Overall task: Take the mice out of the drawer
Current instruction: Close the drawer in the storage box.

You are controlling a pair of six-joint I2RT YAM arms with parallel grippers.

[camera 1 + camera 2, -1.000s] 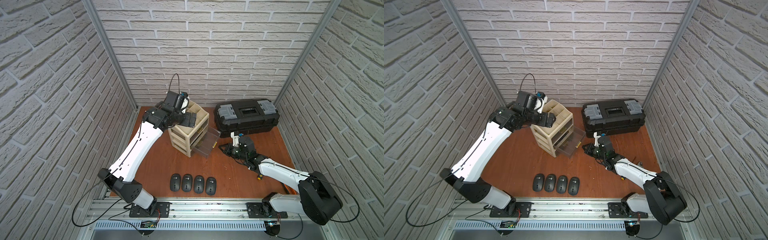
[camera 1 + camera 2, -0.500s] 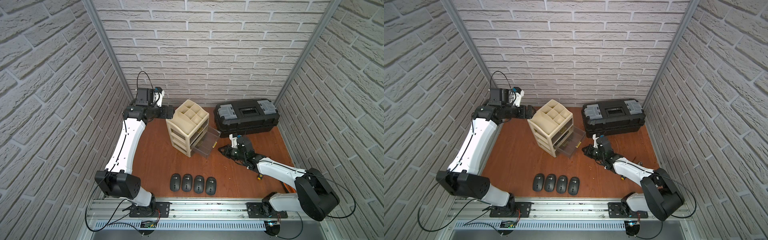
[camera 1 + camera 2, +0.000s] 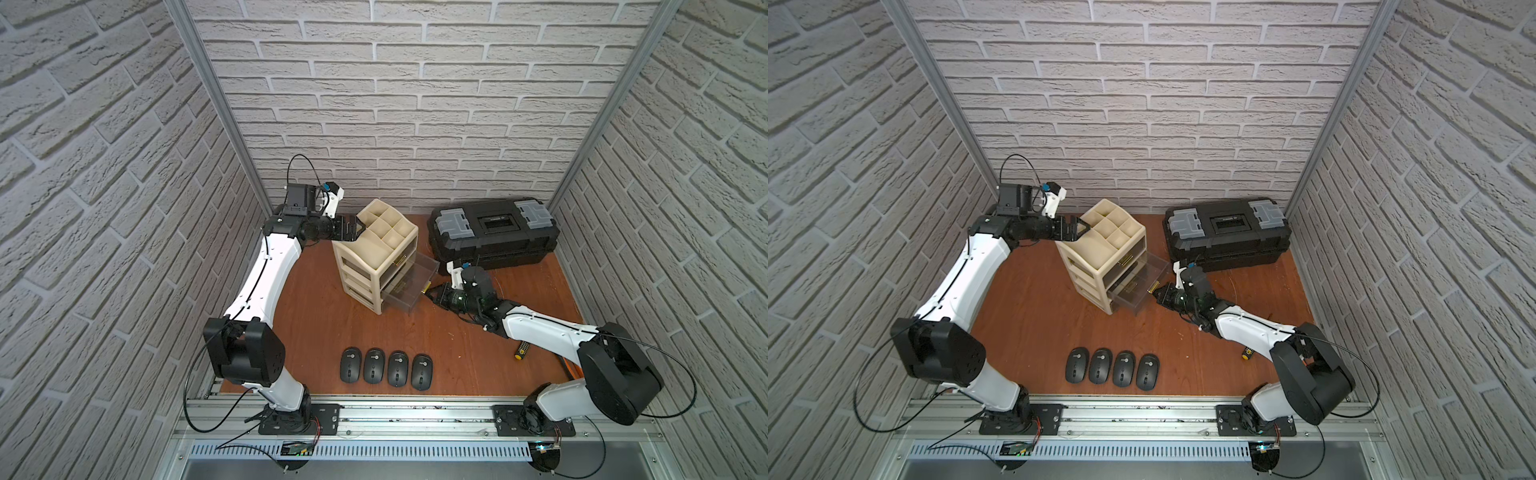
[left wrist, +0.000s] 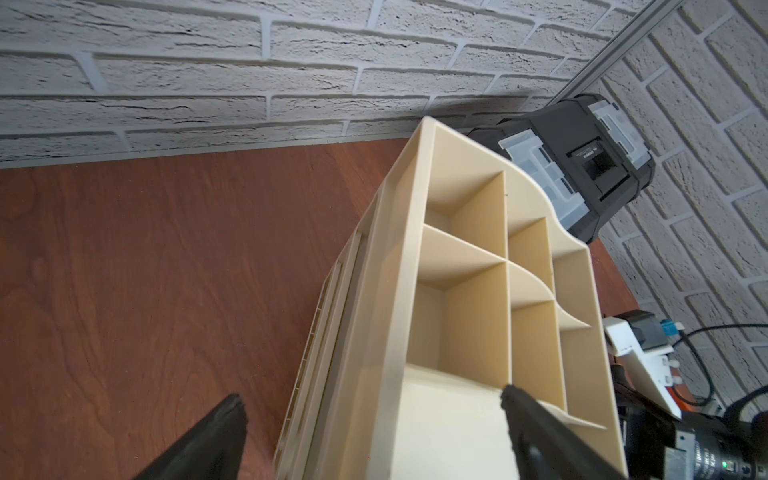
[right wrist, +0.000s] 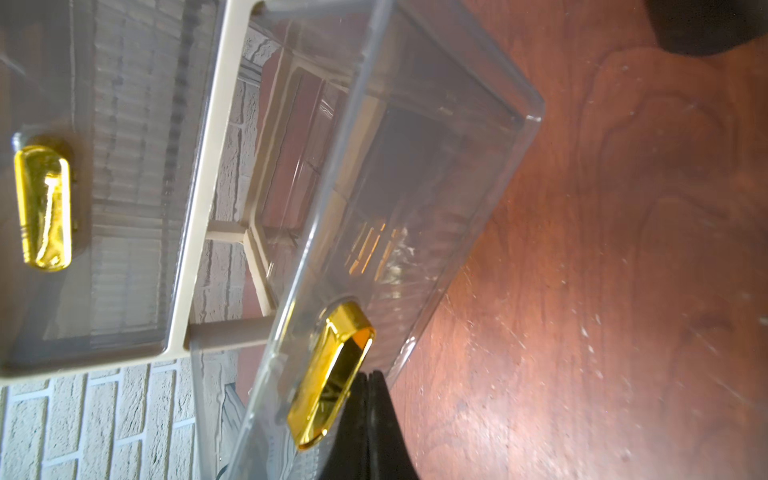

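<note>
While four mice (image 3: 397, 369) lie in a row on the table (image 3: 316, 316) near its front edge, well apart from the open drawer (image 5: 415, 187), none shows inside it. Right gripper (image 5: 368, 378) is clenched beside the gold handle (image 5: 332, 374); left gripper (image 3: 358, 227) gapes at the organizer (image 3: 374, 249). Mice look light, rigid and smooth, so pinch across the flanks.

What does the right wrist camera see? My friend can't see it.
The right gripper, shut, sits right by the gold handle of a pulled-out clear drawer that looks empty. The brown table lies beside it.
</note>
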